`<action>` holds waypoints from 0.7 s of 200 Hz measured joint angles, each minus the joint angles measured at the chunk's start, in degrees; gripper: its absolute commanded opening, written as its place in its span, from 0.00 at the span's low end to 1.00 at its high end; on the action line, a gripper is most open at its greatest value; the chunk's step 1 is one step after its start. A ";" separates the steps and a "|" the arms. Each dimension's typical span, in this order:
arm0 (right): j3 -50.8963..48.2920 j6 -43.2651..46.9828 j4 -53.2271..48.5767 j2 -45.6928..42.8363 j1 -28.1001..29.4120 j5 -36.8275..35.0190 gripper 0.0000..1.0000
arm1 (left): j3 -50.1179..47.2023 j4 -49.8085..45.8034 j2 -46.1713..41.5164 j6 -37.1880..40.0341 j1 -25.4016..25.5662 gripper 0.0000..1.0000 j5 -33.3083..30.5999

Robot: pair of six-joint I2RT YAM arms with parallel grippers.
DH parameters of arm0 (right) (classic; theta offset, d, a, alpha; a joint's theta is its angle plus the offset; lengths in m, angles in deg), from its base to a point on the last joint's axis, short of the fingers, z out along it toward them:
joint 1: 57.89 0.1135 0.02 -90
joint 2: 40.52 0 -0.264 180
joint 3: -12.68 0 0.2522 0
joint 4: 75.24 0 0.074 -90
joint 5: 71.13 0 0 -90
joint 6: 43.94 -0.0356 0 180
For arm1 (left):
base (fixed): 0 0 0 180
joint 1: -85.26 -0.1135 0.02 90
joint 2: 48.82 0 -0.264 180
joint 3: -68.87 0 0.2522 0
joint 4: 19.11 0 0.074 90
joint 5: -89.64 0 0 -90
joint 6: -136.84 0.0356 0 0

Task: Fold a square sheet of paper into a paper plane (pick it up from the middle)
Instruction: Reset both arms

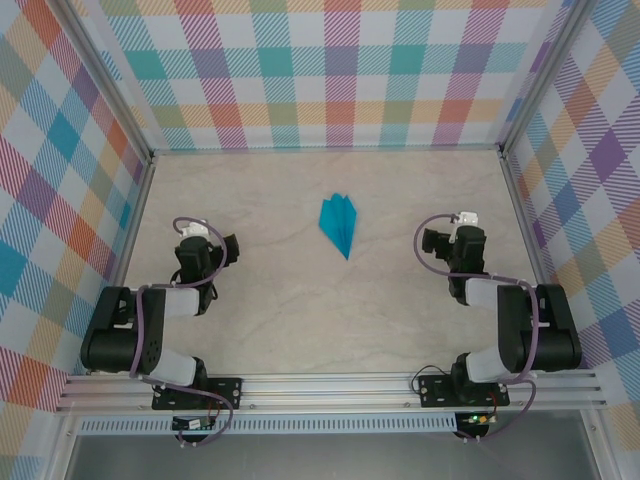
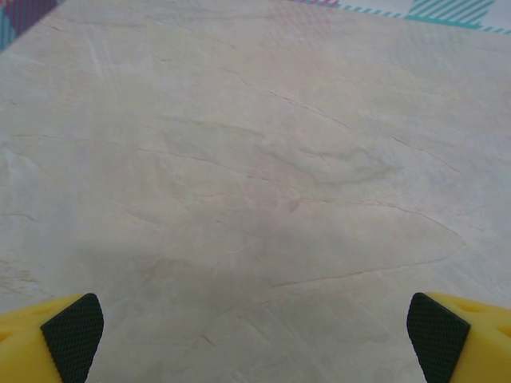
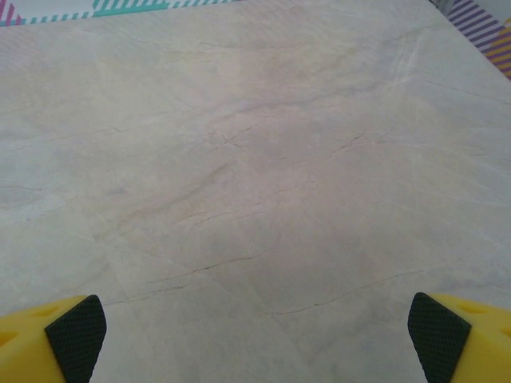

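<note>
The paper plane (image 1: pixel 338 224) lies flat on the marbled surface (image 1: pixel 300 310), midway between my two arms and toward the far side. Its nose points to the near edge and its fanned wings to the far edge. My left end effector (image 1: pixel 228 247) and my right end effector (image 1: pixel 432 240) flank it, each well apart from it. Both are released, fingers spread wide over bare surface, grasping nothing.

I note black-and-white left arm (image 1: pixel 135 335) and right arm (image 1: pixel 525 330) folded low; yellow-fingered left gripper (image 2: pixel 255 339) and right gripper (image 3: pixel 257 339) gape, empty.
</note>
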 measured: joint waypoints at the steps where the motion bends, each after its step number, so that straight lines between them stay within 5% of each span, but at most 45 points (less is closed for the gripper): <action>1: -0.04 0.02 0.13 0.09 -0.02 0.11 1.00 | 0.00 0.13 0.09 0.02 0.00 1.00 0.07; 140: -0.68 1.31 7.06 3.50 0.00 5.66 1.00 | 1.36 3.56 4.04 2.54 1.64 1.00 -0.11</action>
